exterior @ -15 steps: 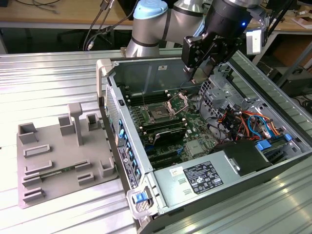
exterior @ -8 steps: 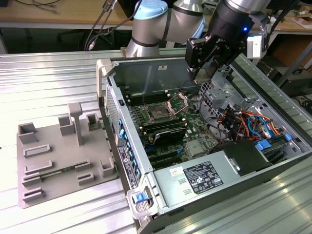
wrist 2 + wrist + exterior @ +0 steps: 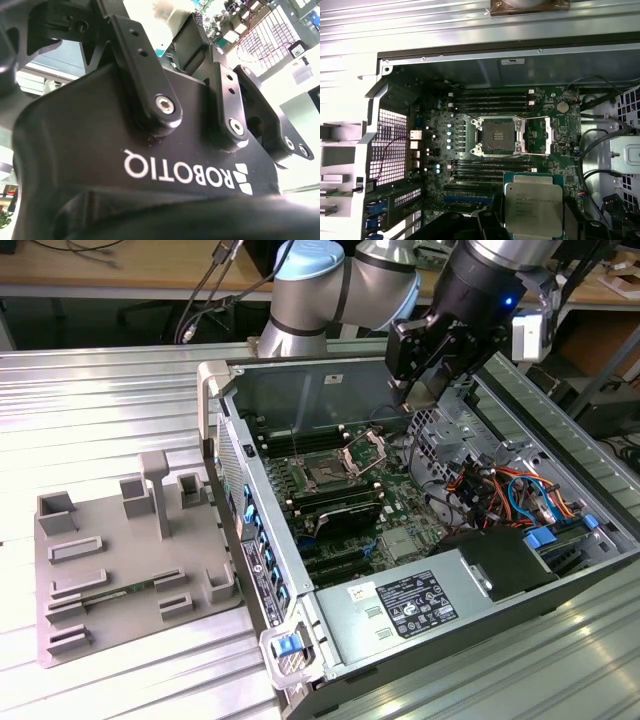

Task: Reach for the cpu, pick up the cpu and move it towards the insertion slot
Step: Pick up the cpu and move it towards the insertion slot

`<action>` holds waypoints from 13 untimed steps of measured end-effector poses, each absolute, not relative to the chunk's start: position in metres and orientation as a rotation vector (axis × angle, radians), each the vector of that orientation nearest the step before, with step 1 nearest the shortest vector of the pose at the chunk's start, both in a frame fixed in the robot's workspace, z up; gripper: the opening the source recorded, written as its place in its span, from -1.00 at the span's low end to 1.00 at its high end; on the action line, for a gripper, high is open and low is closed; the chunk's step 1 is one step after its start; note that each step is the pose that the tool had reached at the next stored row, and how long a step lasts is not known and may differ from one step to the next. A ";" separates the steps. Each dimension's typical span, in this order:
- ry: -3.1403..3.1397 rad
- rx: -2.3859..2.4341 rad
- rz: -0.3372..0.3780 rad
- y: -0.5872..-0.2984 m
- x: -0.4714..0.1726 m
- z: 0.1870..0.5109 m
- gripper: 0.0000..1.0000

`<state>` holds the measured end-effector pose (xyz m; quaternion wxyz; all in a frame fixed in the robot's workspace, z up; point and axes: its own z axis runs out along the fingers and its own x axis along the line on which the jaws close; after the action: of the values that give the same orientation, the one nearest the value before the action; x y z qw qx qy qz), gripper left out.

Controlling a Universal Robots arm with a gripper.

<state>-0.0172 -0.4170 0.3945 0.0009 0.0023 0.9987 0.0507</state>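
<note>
cpu (image 3: 534, 208) clamped flat in closed tool (image 3: 428, 390), metal top up, hovering to one side of insertion slot (image 3: 499, 135), bracket swung open to receive it.

ribbed metal table (image 3: 120, 390), wooden bench (image 3: 100, 270)

Exterior view: high, off to one side, looking down across the open computer case (image 3: 420, 540) with the gripper (image 3: 425, 390) above its far end. First wrist view: faces down from beside the tool onto the motherboard (image 3: 485, 150), fairly near. Second wrist view: pressed close behind the gripper (image 3: 200, 45) body. Exterior and first wrist views share the insertion slot (image 3: 328, 476) (image 3: 499, 136).
</note>
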 end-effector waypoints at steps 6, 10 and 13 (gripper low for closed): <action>3.136 0.007 0.159 -0.417 -0.012 0.394 0.09; 3.136 0.007 0.159 -0.417 -0.009 0.393 0.09; 3.136 0.007 0.159 -0.417 -0.006 0.393 0.09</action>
<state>-0.0060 -0.4170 0.3930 0.0009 0.0023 0.9987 0.0507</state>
